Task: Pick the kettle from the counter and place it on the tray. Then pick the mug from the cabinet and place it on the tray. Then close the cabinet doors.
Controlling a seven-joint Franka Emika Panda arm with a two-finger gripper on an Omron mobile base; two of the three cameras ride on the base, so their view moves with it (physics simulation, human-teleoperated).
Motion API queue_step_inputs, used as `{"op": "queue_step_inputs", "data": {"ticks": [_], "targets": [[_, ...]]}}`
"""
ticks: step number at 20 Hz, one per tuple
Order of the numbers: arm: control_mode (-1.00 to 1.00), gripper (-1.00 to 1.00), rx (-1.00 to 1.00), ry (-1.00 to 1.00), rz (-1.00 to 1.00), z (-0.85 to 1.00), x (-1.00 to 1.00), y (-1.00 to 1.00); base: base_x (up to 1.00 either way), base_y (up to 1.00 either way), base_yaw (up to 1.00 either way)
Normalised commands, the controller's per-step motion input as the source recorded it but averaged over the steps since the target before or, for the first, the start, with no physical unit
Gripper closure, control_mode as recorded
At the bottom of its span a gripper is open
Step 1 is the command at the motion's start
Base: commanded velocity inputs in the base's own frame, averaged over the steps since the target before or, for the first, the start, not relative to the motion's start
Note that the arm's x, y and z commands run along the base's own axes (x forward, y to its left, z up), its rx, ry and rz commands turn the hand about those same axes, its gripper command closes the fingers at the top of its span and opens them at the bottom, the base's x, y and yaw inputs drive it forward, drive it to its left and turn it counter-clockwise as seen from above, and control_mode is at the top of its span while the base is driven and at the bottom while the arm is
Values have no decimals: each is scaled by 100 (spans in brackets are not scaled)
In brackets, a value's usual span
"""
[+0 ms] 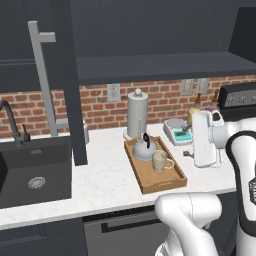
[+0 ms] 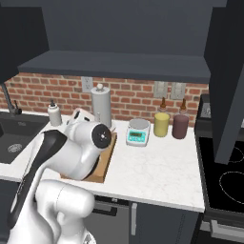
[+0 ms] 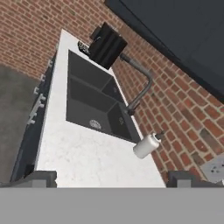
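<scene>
The wooden tray (image 1: 167,182) lies on the white counter (image 1: 105,180), in front of the brick wall. On it stand the squat silver kettle (image 1: 144,149) at the far end and the cream mug (image 1: 160,160) just in front of it. My gripper (image 1: 190,150) hovers high above the tray, pointing left along the counter. In the hand view it (image 3: 111,179) is open with nothing between its fingertips (image 3: 41,177). The cabinet (image 1: 150,65) above stands open; its left door (image 1: 67,85) and right door (image 2: 228,81) both swing outward. My arm hides most of the tray (image 2: 107,164) in the right base view.
A dark sink (image 1: 35,170) with a faucet (image 3: 140,83) lies to the left, a soap dispenser (image 2: 54,114) beside it. A steel paper-towel cylinder (image 1: 137,112), a scale (image 1: 178,131), a yellow bottle (image 2: 162,124) and a dark-red bottle (image 2: 180,126) line the wall. A stove (image 2: 224,181) lies right.
</scene>
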Motion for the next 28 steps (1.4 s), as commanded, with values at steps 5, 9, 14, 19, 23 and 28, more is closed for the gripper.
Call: {"op": "queue_step_inputs", "data": {"ticks": [5, 9, 14, 19, 23, 28], "targets": [[-100, -100, 0, -11, 5, 32, -21, 39, 0, 0, 0], [-100, -100, 0, -5, 10, 34, -34, 35, 0, 0, 0], [-100, -100, 0, -27, 12, 16, -31, 38, 0, 0, 0], [-100, -100, 0, -35, 9, 17, -36, 36, 0, 0, 0], [-100, -100, 0, -33, 1, 17, -33, 37, 0, 0, 0], [-100, -100, -1, -18, 1, 21, -28, 26, 0, 0, 0]]}}
